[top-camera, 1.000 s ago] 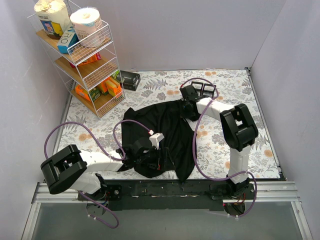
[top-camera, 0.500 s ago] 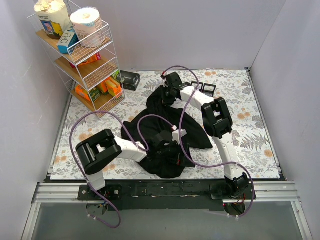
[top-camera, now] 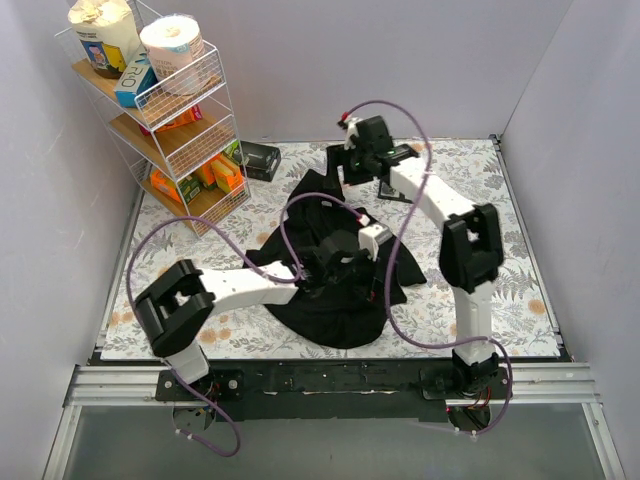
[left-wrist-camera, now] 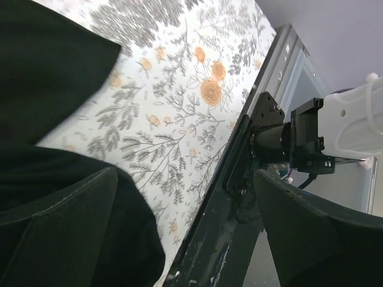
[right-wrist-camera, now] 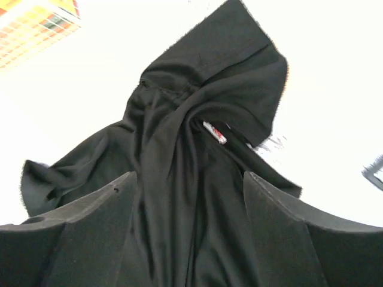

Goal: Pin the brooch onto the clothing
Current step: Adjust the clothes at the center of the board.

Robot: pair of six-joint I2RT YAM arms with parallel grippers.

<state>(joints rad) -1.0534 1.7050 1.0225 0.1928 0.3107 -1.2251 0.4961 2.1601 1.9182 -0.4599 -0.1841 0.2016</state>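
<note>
The clothing [right-wrist-camera: 197, 179] is seen bunched, lying on the table below the parted jaws of the right gripper [right-wrist-camera: 190, 197]; it is not pinched. A pale label [right-wrist-camera: 214, 132] shows beyond them. The left gripper [left-wrist-camera: 185, 209] is held jaws apart beside black cloth. No brooch is discernible.

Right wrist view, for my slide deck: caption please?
Open right gripper above the crumpled black T-shirt, its pale collar label showing.

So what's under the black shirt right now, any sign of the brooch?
Only the floral tablecloth shows around the bunched T-shirt. The left tool sits over its folds. No brooch is visible; anything beneath the fabric is covered.
</note>
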